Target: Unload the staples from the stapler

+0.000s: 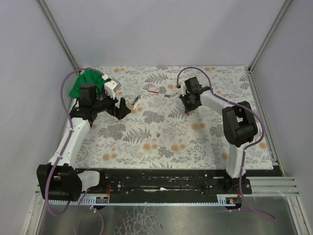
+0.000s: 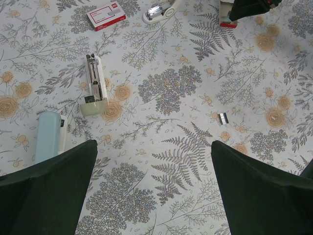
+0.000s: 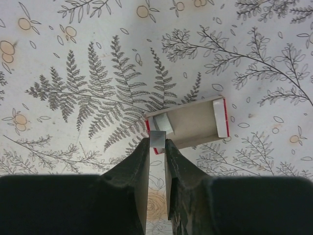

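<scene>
My right gripper [image 3: 157,143] is shut on a short silvery strip of staples [image 3: 158,137]. It holds the strip just over the near end of a small open cardboard tray [image 3: 195,122] with red edges, where another grey strip [image 3: 164,123] lies. An opened pale stapler [image 2: 93,85] lies on the cloth, ahead and right of my left gripper [image 2: 154,147], which hangs open with nothing between its fingers. A further small bit of staples [image 2: 223,118] lies on the cloth between the two arms. In the top view the right gripper [image 1: 188,110] points down at the mid-right and the left gripper [image 1: 123,108] sits beside the stapler [image 1: 136,101].
A closed red-and-white box [image 2: 106,14] and a second white stapler [image 2: 159,12] lie toward the back. A pale blue part [image 2: 48,138] lies by my left finger. A green cloth [image 1: 87,81] sits at the back left. Metal frame posts edge the flowered mat [image 1: 146,147].
</scene>
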You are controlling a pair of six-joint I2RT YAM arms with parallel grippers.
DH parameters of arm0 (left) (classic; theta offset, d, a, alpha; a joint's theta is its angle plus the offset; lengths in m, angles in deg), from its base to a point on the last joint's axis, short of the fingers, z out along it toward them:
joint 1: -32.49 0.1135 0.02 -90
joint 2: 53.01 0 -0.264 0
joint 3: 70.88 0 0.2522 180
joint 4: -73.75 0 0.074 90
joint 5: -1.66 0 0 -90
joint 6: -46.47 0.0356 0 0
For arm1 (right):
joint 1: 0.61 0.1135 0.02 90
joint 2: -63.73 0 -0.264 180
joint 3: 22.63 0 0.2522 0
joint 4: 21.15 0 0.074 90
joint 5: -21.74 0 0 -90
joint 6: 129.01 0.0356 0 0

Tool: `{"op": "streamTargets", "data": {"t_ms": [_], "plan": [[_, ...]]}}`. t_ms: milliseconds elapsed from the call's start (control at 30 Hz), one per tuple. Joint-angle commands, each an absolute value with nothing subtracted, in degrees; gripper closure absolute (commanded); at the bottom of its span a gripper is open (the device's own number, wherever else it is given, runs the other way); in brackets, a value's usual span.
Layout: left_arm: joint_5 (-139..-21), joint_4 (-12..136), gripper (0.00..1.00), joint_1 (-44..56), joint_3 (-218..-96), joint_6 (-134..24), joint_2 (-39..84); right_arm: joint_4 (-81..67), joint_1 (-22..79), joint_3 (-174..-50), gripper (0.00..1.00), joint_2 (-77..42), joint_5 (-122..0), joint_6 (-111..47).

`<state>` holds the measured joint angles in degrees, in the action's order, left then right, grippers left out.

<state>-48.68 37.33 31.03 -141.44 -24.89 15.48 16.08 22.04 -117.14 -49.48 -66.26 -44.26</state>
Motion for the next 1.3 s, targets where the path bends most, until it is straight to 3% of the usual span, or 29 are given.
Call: {"op": "streamTargets", "data": {"t_ms": [0, 1267], "plan": [[-47.8, 40.5, 0.0, 31.4, -141.1, -25.5, 15.7, 15.2, 21.2, -116.8, 0.78, -45.5, -67.7, -46.2], [-47.9, 40.5, 0.0, 31.4, -141.1, -25.6, 16.3, 14.2, 18.9, -120.2, 0.76, -51.6, -67.8, -50.6]]}}
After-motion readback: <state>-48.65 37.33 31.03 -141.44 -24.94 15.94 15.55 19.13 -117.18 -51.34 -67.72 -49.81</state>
